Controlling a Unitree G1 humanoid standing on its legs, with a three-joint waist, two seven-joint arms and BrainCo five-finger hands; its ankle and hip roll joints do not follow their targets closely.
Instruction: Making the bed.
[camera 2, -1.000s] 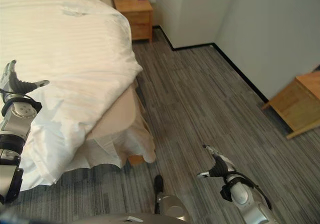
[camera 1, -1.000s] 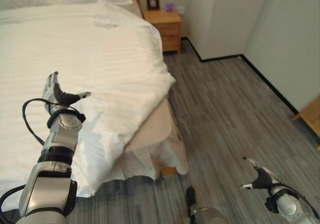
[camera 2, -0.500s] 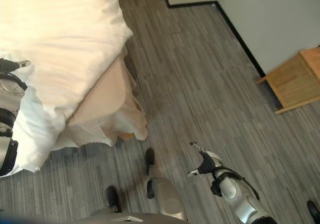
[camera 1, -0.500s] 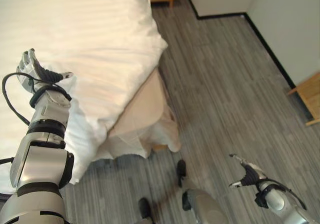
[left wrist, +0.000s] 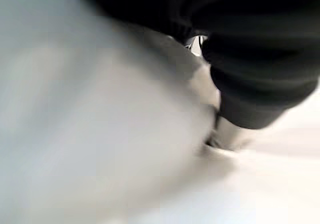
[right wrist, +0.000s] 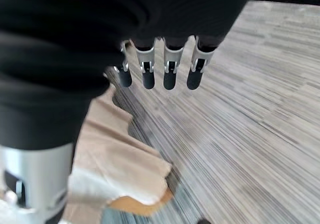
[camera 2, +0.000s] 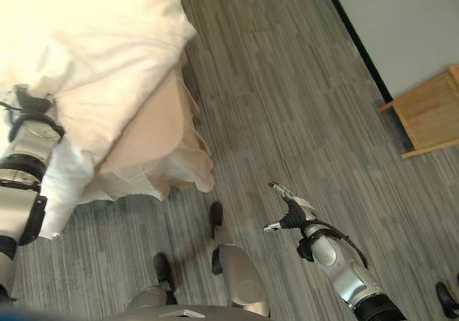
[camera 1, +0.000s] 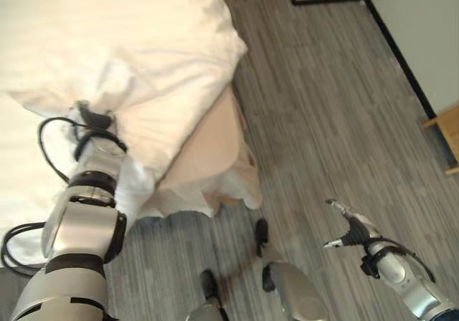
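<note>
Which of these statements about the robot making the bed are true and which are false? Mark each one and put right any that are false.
1. The left hand is pushed into the white duvet at the bed's side. True.
2. The right hand is gripping the duvet. False: it hangs over the grey floor, fingers straight, holding nothing.
3. A beige bed skirt shows below the duvet at the bed's corner. True.
4. The floor is covered with a red carpet. False: it is grey striped planking.
5. Light wooden furniture stands near the wall on the robot's right. True.
</note>
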